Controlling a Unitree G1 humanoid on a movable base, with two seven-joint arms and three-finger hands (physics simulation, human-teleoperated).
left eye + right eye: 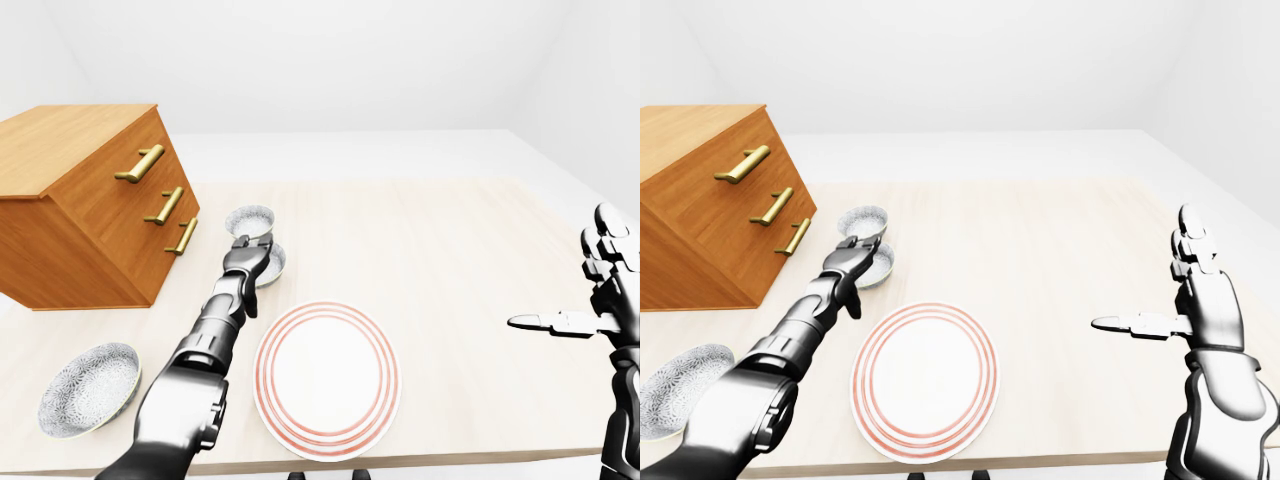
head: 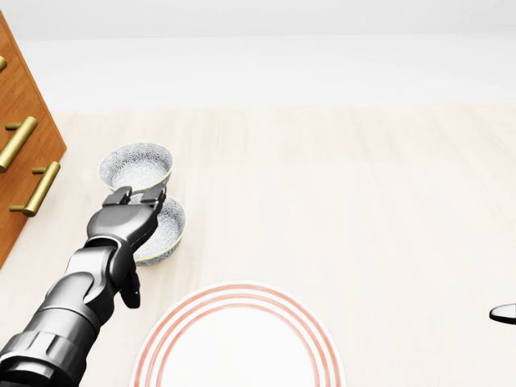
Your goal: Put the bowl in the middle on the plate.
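In the left-eye view, nearest you is a patterned bowl [image 1: 88, 388] at the table's [image 1: 450, 250] near edge, down at 8 o'clock and well apart from the other two bowls. Just toward 3 o'clock from it lies the red-ringed plate [image 1: 327, 378], bare, at 6 o'clock in the view. Your right hand [image 1: 1200, 290] hangs off at 3 o'clock in the right-eye view, above the table's right edge and far from everything; its fingers stand upright and spread, the thumb sticks out level toward 9 o'clock, and it holds nothing. Your left arm runs up from 7 o'clock past the plate's left rim. In the head view your left hand [image 2: 125, 222] sits over the left part of the middle bowl [image 2: 167, 232], which rests on the table at 11 o'clock from the plate and apart from it. The two long fingers [image 2: 157, 193] reach straight out to that bowl's far rim, and the thumb hangs away toward 6 o'clock, so the hand is spread rather than closed round the bowl; you cannot tell whether the fingertips touch the rim. Just past them, at 12 o'clock, stands the far bowl [image 2: 135, 165], close beside the middle one. At 10 o'clock in the left-eye view sits the wooden drawer chest [image 1: 90, 215] with brass handles.
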